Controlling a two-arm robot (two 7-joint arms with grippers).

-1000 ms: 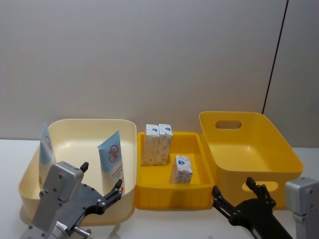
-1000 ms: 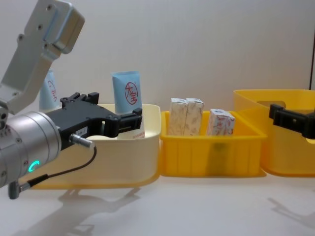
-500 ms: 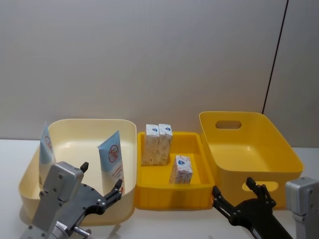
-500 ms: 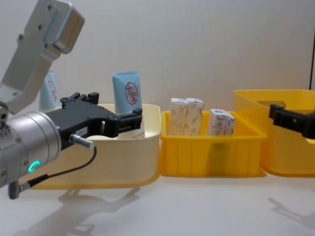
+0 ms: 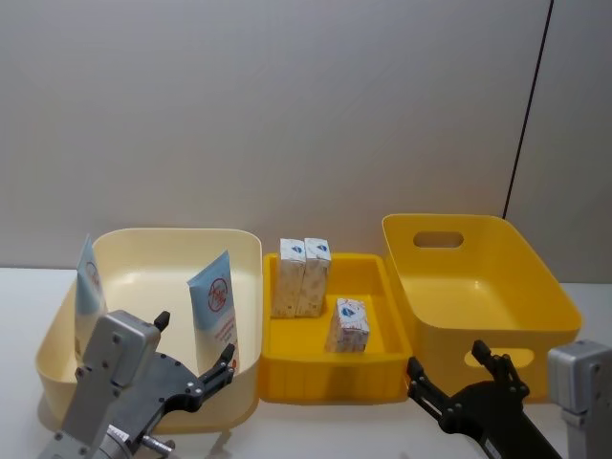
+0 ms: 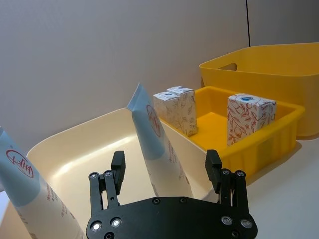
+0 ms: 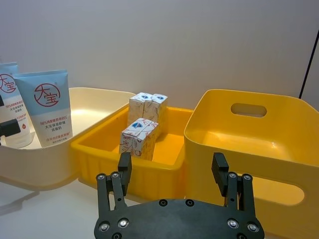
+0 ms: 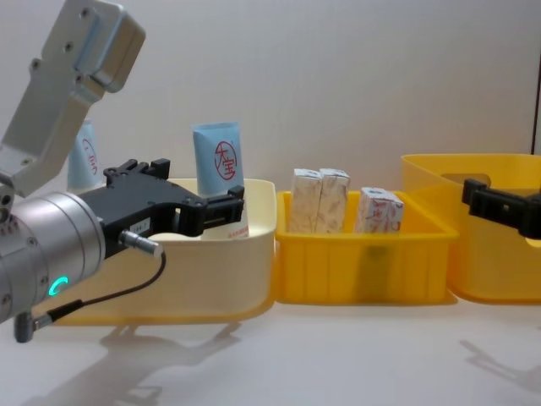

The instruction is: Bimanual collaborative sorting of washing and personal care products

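Two tubes [image 5: 216, 304] sitting in cream bin [image 5: 163, 232], three boxes [image 5: 348, 325] in small tray [image 5: 330, 379]; we're hovering left gripper [image 5: 194, 339], right gripper [image 5: 447, 358] spread, empty.

Two squeeze tubes [image 5: 214, 308], three speckled boxes [image 5: 348, 325], one cream bin [image 5: 172, 232], two yellow bins [image 5: 478, 287].

No change observed over the last second: black left gripper [image 5: 194, 337] and black right gripper [image 5: 446, 356] keep identical positions relative to the cream plastic bin [image 5: 163, 232].
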